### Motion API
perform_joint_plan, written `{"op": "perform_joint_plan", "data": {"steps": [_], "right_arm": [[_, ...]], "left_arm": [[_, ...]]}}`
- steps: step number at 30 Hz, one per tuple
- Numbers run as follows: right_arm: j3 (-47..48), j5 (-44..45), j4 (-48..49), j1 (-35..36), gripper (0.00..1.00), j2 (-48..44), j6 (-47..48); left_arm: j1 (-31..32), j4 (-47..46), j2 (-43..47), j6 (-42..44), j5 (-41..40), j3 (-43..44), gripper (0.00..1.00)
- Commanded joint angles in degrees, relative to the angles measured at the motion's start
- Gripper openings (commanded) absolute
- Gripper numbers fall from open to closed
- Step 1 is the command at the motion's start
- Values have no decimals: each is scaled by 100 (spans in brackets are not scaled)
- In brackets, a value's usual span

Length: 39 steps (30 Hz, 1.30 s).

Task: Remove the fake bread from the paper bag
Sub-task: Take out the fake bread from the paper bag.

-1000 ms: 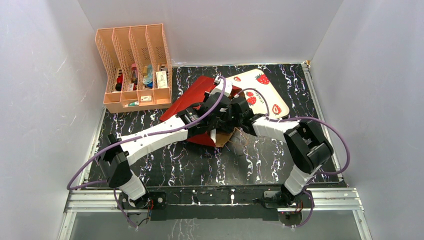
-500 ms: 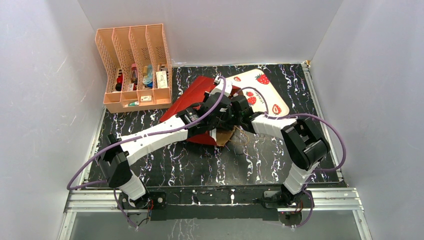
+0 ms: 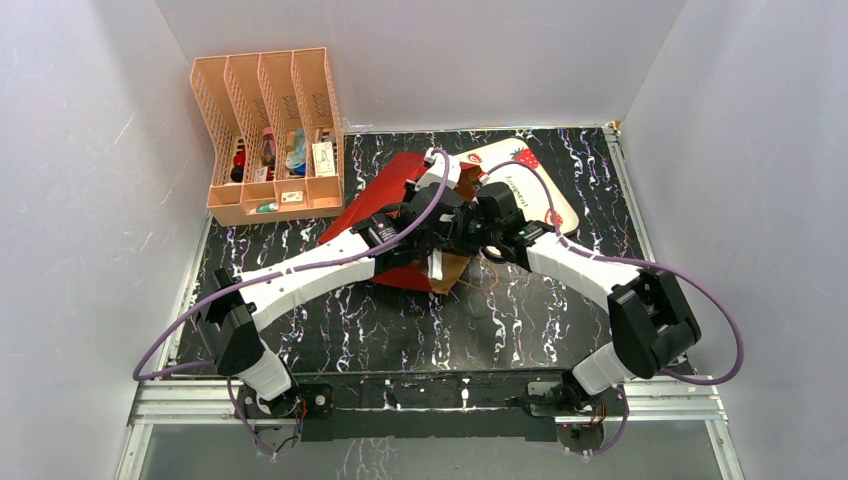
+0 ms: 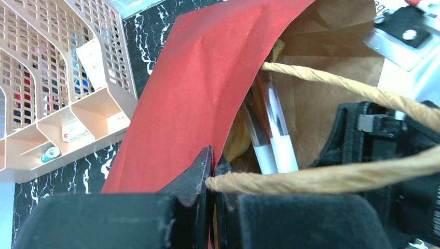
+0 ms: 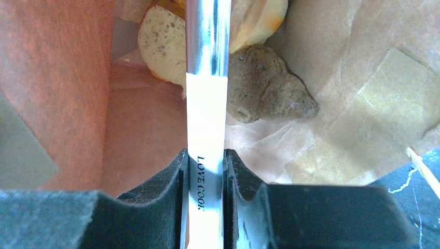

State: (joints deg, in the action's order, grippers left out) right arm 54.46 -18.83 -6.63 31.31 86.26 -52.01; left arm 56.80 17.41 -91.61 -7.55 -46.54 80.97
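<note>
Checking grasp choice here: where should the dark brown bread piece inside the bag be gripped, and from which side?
Grip the dark brown bread across its thick, rounded end beside the tongs, coming straight in through the paper bag mouth that the left gripper pinches open. Its other end tapers to a point and would likely slip.

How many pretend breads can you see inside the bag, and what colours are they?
Pale speckled bread: 1
Golden-tan bread: 1
Dark brown bread: 1
Total: 3 showing plainly in the paper bag; more may hide behind the tongs.
</note>
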Motion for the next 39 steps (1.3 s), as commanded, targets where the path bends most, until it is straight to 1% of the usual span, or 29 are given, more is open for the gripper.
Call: {"op": "perform_joint_plan", "data": {"steps": [1,7,23,39], "right_arm": [[-68,216,-45,-38,0,-475,256],[-171,261,-430,-28,0,-757,367],[-34,559,-1351,131,0,-1149,947],[315,770,-2669,314,0,-1962,1309]], "left_arm": [[8,37,269,-95,-295,267,0],[9,28,138,-36,-385,452,0],[15,33,58,-21,-584,508,0],[-44,-264,212,13,-621,74,0]]}}
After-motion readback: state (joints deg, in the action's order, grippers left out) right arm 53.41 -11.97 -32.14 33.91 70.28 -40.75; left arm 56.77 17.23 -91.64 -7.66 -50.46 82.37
